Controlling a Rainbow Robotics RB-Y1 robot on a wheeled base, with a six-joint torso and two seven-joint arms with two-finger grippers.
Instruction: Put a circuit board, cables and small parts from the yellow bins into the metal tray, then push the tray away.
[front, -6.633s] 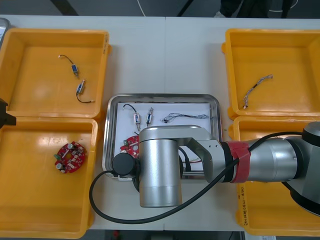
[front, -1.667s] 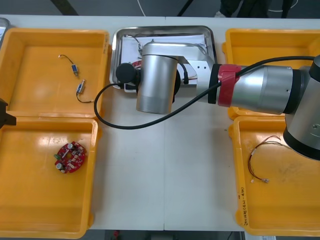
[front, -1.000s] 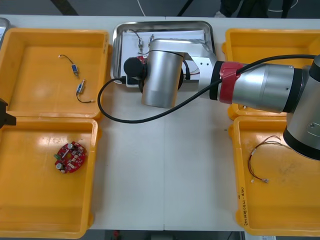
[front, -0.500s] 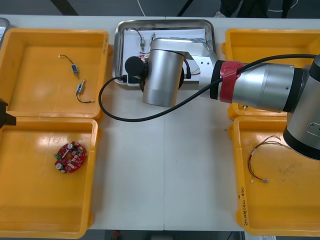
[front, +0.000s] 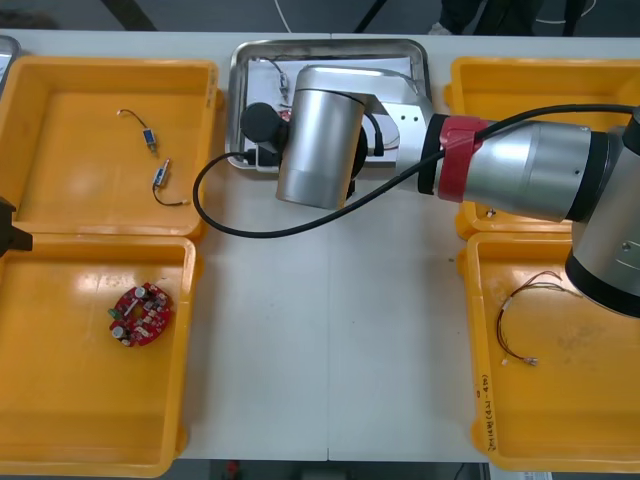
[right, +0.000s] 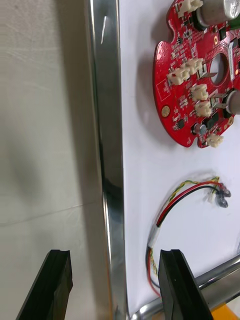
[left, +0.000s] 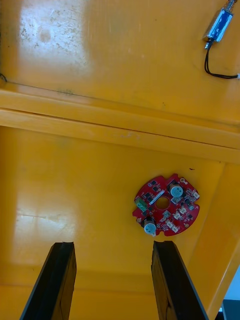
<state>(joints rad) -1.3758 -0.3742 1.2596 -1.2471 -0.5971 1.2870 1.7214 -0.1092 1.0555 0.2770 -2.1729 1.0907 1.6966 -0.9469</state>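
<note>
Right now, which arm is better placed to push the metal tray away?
Most likely the right. The right end effector, open, straddles the rim of the metal tray, one finger over the table, one inside. The left end effector hangs open over a yellow bin at the table's left, apart from the tray.
</note>
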